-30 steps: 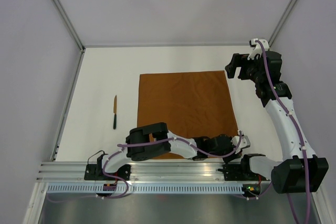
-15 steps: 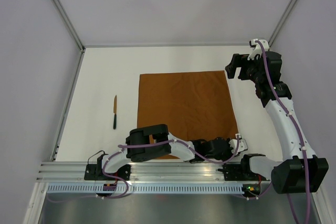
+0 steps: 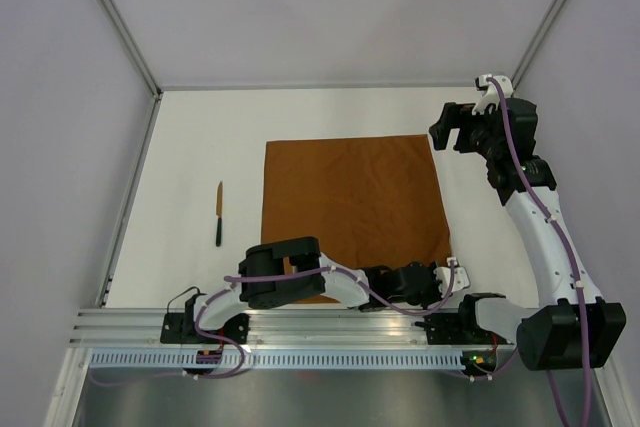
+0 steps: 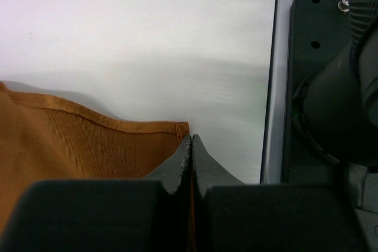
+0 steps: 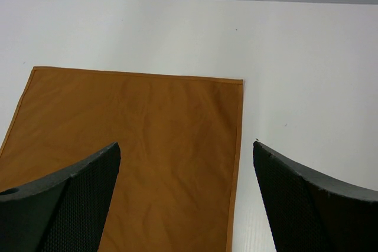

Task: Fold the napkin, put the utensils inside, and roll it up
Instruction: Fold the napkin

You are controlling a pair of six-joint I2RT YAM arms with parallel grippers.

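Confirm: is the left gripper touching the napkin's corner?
Touching. The left wrist view shows the left gripper, jaws shut on the napkin at its corner, with cloth visible between them.

Napkin [image 3: 350,197] appearance: plain rust-orange square cloth with hemmed edges.
Napkin pose: spread flat and unfolded on the white surface [image 3: 200,127], right of centre.
Napkin near right corner: hem rippled; cloth caught between the left gripper's [image 4: 191,140] jaws, which are pressed together.
Utensil [image 3: 218,215] appearance: one slender piece, black near end, brownish far end.
Utensil position: flat on the surface, left of the napkin, apart from it, parallel to its left edge.
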